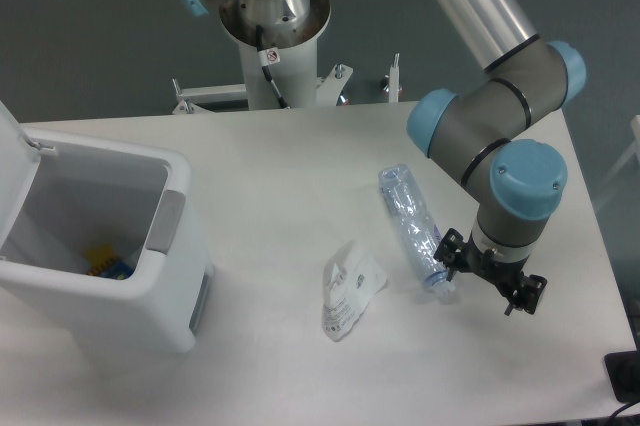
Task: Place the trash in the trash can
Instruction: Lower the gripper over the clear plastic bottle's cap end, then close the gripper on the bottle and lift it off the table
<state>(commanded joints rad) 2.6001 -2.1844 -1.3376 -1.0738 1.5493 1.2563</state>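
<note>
Bottle of clear bluish plastic (410, 224) lies flat on the white surface (300, 156), long axis running from upper left to lower right, cap end lower right, right beside the black gripper (490, 278). Fingers show on either side of the wrist, spread wide. Small white plastic pouch (349, 291) lies left of bottle. Boxy white trash can (100, 246), lid up, at far left.
</note>
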